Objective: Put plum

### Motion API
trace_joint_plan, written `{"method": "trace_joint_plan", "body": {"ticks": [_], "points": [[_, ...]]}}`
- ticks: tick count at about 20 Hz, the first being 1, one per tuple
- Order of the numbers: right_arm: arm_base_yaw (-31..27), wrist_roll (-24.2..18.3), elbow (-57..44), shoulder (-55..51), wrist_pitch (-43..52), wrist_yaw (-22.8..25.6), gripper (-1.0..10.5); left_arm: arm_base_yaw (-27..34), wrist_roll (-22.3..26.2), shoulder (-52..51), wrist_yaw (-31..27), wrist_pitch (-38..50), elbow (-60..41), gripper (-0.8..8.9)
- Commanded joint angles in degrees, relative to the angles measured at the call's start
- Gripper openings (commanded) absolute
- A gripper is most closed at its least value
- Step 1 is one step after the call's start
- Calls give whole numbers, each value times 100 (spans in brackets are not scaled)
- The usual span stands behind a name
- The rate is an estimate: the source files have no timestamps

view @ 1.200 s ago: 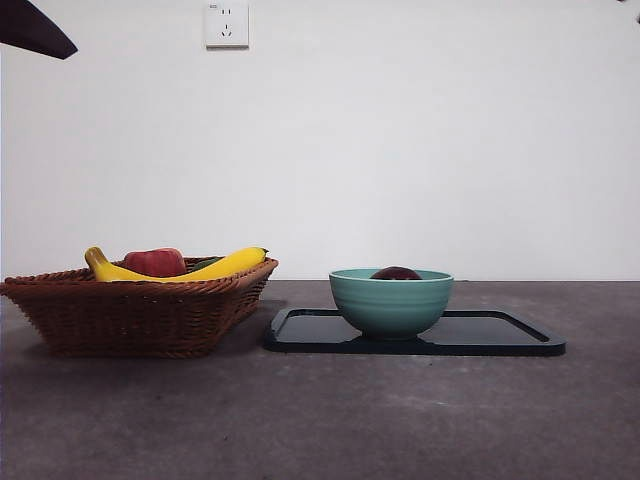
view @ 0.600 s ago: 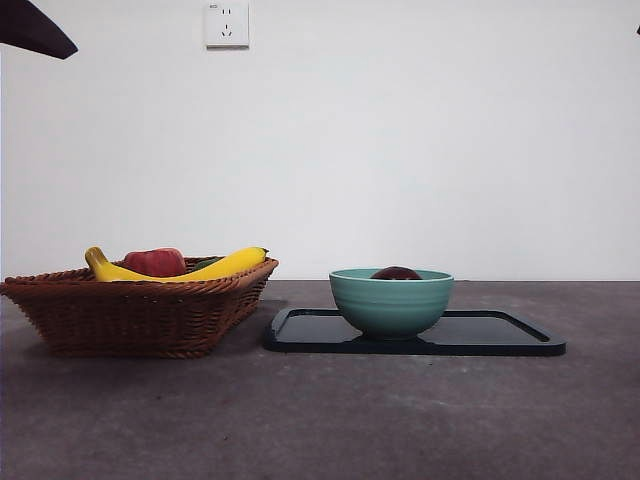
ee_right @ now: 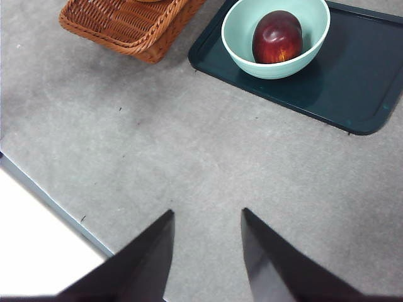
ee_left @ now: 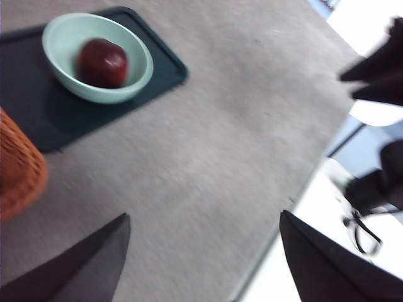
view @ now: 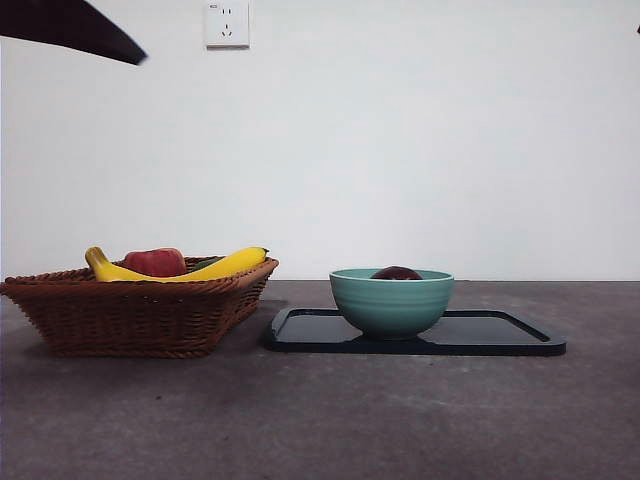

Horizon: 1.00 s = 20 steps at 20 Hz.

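Note:
The plum [view: 396,273] is dark maroon and glossy, and it lies inside the teal bowl [view: 391,305], with only its top showing over the rim in the front view. Both wrist views show it whole: plum [ee_left: 102,62], plum [ee_right: 277,36]. The bowl stands on a dark tray [view: 500,335]. My left gripper [ee_left: 204,217] is open, high over bare table and well away from the bowl [ee_left: 63,38]. My right gripper [ee_right: 207,212] is open with nothing between its jaws, above the table's near edge and apart from the bowl [ee_right: 242,28].
A wicker basket [view: 130,310] left of the tray holds a brighter red fruit [view: 155,262] and yellow bananas [view: 225,265]. A black arm tip [view: 70,30] shows at the top left corner. A wall socket [view: 227,24] is behind.
The black arm tip at the top left of the front view has pushed further right into the picture. The plum, bowl, tray and basket have not moved.

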Motion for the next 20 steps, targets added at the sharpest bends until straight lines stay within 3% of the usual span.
{"method": "trace_joint_plan", "body": {"ticks": [1,12,20], "points": [[35,22,59,33,37,-15,171,-140,4,664,-286,173,614,374],[35,20,59,33,37,-13,171,-507,881,4430,-1067,238,3801,374],[35,22,59,33,31,-11,171,-599,1327,5845,-1086,885,4310,373]]}}
